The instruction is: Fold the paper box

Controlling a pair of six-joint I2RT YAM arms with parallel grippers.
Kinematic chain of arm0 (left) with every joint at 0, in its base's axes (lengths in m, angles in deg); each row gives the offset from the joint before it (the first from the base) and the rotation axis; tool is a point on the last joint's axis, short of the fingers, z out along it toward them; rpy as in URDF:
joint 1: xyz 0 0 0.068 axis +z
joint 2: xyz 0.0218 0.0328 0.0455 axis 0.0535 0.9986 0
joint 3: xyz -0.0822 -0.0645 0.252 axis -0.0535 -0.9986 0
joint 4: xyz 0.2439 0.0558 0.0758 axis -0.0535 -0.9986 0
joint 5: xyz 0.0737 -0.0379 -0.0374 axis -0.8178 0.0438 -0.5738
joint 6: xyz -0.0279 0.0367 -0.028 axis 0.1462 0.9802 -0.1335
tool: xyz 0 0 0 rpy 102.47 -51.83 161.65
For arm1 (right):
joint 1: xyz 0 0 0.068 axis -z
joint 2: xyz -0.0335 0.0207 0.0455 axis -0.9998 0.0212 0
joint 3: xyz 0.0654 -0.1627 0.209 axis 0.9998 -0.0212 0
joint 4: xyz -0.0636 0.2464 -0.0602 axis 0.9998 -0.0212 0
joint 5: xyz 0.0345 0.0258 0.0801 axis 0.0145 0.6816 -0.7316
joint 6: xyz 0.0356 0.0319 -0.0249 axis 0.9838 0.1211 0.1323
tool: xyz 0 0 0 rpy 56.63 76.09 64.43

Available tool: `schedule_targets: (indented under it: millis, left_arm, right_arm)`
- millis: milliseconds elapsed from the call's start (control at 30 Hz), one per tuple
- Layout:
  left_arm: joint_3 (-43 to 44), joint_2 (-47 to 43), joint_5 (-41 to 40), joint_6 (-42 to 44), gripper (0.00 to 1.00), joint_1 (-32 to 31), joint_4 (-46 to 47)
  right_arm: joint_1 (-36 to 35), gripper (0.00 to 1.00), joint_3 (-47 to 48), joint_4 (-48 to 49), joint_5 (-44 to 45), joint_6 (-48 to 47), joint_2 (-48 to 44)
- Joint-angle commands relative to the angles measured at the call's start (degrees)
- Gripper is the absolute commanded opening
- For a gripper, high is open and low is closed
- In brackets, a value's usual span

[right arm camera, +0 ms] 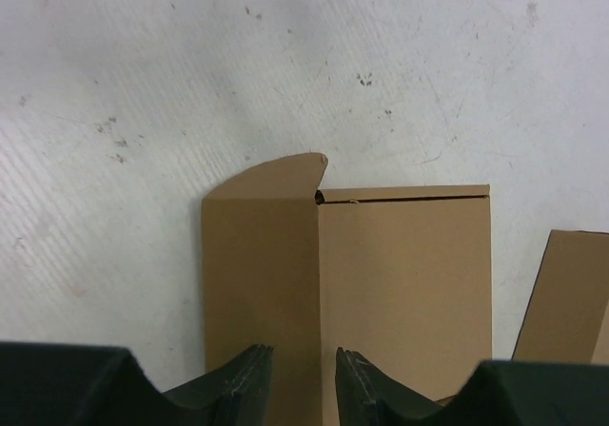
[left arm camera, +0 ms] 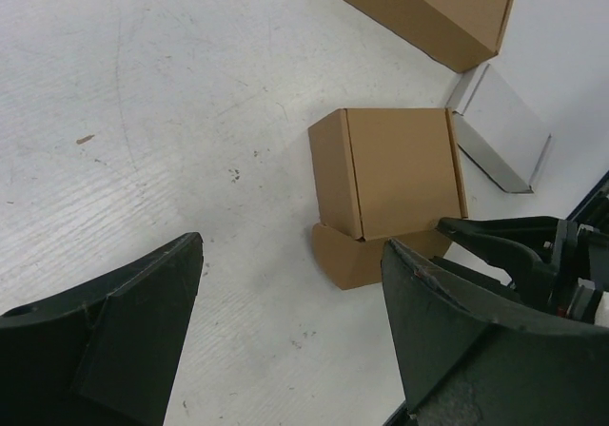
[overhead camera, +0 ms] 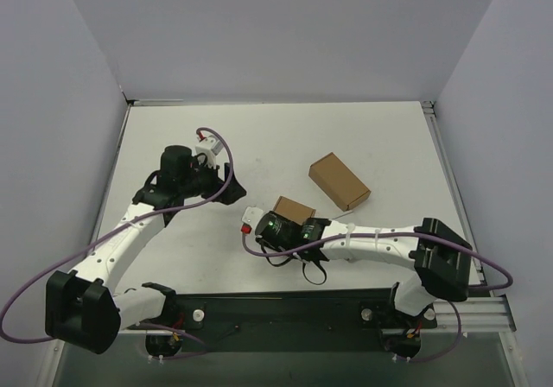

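Note:
The paper box (overhead camera: 295, 207) is a small squarish brown carton on the white table, near the middle. In the left wrist view the paper box (left arm camera: 400, 169) shows its top panel, a narrow side wall and a rounded front flap. My right gripper (overhead camera: 278, 223) hangs over its near edge. From the right wrist, the gripper (right arm camera: 304, 355) has its jaws drawn close, a narrow gap astride the fold between two panels of the box (right arm camera: 400, 283). Whether they pinch the cardboard does not show. My left gripper (overhead camera: 226, 180) stands open to the box's left, nothing between its fingers (left arm camera: 143, 321).
A longer oblong brown carton (overhead camera: 339, 180) lies behind and to the right of the box, its end (left arm camera: 419, 8) showing in the left wrist view. A small white-grey slab (left arm camera: 500, 131) lies beside the box. White walls enclose the table (overhead camera: 276, 136) on three sides.

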Motion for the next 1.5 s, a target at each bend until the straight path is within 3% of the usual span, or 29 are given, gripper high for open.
schedule_targets:
  millis: [0, 167, 200, 233, 333, 433, 733, 1100, 1367, 1467]
  left_arm:
    - [-0.23, -2.03, 6.36, 1.09, 0.85, -0.09, 4.17]
    - [-0.58, -2.64, 7.85, 1.53, 0.85, -0.09, 4.69]
    - [-0.67, -2.64, 8.29, 1.53, 0.85, -0.09, 4.69]
    - [-0.76, -2.38, 8.73, 1.53, 0.85, -0.17, 4.69]
    - [-0.94, -2.03, 9.87, 1.71, 0.85, -0.44, 4.69]
    - [-0.94, -2.38, 9.96, 2.06, 0.85, -0.88, 4.69]
    - [-1.11, -2.29, 9.0, 2.93, 0.85, -1.93, 3.91]
    - [-0.85, -2.2, 5.83, 5.22, 0.85, -4.65, 1.71]
    - [-0.67, -2.2, 5.04, 5.57, 0.85, -5.01, 1.53]
    - [-0.76, -2.03, 5.04, 5.57, 0.85, -5.18, 1.53]
  right_arm:
    - [0.92, 0.32, -1.12, -1.45, -5.81, 1.33, -5.81]
    - [3.29, 0.35, -2.26, -1.71, -11.53, 4.14, -11.26]
    - [4.08, 0.38, -2.35, -2.41, -11.79, 4.84, -12.14]
    - [4.96, 0.52, -2.09, -2.94, -12.4, 6.24, -13.71]
    - [9.43, 0.75, -2.09, -6.19, -17.23, 14.23, -16.7]
    - [11.55, 0.79, -6.47, -5.15, -19.18, 20.48, -20.3]
    - [12.17, 0.82, -15.62, 2.67, -16.54, 26.64, -19.88]
    - [13.32, 0.82, -18.44, 15.51, -12.77, 26.56, -13.21]
    - [14.46, 0.75, -18.61, 16.64, -13.37, 29.72, -9.95]
    - [14.9, 0.67, -18.96, 18.05, -15.13, 30.25, -9.77]
